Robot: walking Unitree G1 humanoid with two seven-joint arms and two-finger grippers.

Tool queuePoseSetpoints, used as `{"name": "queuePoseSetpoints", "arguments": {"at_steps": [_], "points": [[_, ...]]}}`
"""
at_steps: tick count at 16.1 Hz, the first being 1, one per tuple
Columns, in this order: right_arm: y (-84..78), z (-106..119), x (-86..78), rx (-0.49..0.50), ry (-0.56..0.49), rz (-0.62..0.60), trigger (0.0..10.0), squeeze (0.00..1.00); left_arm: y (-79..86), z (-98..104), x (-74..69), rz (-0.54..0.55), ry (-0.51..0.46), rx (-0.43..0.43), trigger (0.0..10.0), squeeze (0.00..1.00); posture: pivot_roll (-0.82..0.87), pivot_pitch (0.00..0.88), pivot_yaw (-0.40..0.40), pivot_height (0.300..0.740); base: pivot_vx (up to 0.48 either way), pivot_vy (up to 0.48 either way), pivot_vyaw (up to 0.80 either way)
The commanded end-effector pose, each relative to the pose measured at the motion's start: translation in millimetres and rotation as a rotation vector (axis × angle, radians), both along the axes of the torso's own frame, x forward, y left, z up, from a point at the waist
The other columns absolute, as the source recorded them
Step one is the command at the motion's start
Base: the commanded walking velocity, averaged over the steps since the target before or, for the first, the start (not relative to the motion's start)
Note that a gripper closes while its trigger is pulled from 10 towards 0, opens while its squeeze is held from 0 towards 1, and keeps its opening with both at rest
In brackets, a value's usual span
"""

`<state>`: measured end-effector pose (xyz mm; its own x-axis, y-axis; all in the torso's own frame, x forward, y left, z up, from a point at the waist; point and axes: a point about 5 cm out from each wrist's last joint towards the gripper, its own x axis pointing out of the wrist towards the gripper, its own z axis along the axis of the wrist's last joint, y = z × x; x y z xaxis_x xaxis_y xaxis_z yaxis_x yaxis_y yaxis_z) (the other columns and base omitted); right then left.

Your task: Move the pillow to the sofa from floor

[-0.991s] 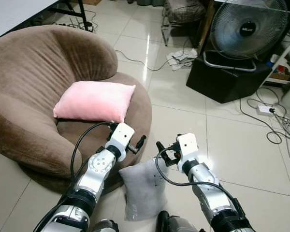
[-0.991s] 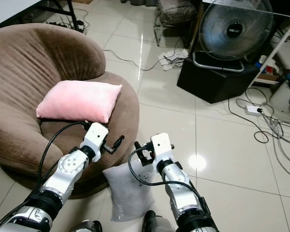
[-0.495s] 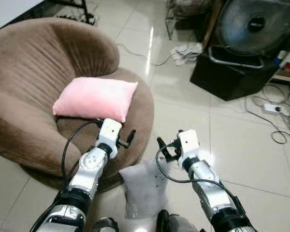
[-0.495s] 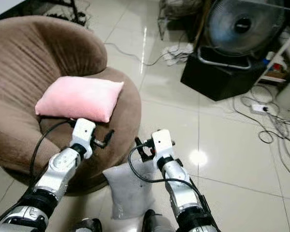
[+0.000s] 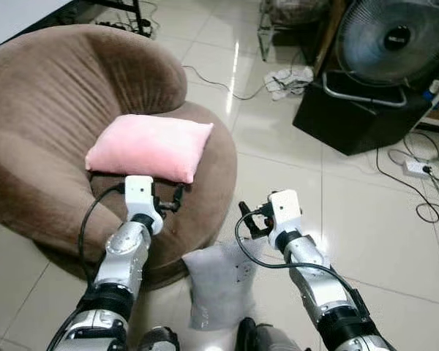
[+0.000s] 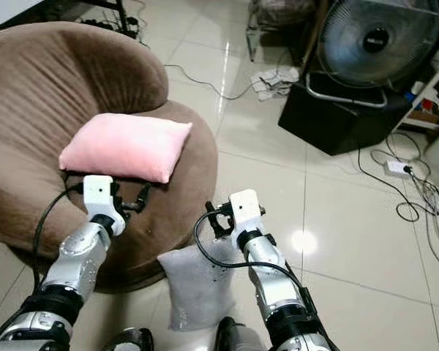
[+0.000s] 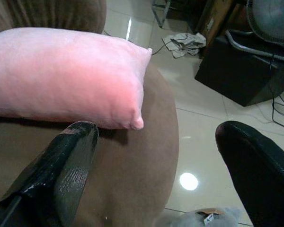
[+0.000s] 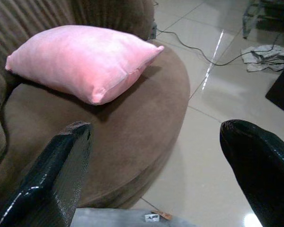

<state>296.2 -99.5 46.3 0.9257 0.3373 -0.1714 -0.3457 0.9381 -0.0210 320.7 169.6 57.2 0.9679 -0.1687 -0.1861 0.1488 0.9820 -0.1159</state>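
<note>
Both silver arms reach forward and down, the left gripper of two long black fingers spread wide, the right two-fingered black gripper likewise spread, neither holding anything.

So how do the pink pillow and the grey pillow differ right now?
The pink pillow lies flat on the brown sofa's seat; the grey pillow is down on the tiled floor against the sofa's base. The pink one looks plump and smooth, the grey one limp and creased. The grey pillow sits between the two arms, below the right gripper, with the left gripper over the seat. Both are soft, rectangular cushions, and neither is gripped.
</note>
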Motion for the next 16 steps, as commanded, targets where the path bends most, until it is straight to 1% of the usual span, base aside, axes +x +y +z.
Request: {"name": "queuePoseSetpoints", "arguments": {"at_steps": [1,8,13,16], "points": [[-1.7,-4.3,-1.5,-0.008,0.024,-0.004,10.0,0.39,-1.4,-2.6,-3.0,-0.005,0.015,-0.002,10.0,0.0,0.01,0.13,-0.069,0.691,0.0,0.0,0.0],[0.6,-6.4,-3.2,-0.001,0.048,-0.005,10.0,0.4,-4.7,-3.8,-5.0,-0.028,0.031,-0.002,10.0,0.0,0.0,0.134,-0.063,0.631,0.0,0.0,0.0],[0.3,-7.5,-4.2,0.003,0.055,-0.013,10.0,0.41,-6.4,-3.5,-5.4,-0.046,0.036,0.012,10.0,0.0,0.0,0.137,-0.059,0.576,0.0,0.0,0.0],[0.1,-6.2,-4.5,0.029,0.043,-0.025,10.0,0.39,-6.4,-3.6,-6.0,-0.049,0.038,0.019,10.0,0.0,0.0,0.141,-0.058,0.551,0.0,0.0,0.0]]}}
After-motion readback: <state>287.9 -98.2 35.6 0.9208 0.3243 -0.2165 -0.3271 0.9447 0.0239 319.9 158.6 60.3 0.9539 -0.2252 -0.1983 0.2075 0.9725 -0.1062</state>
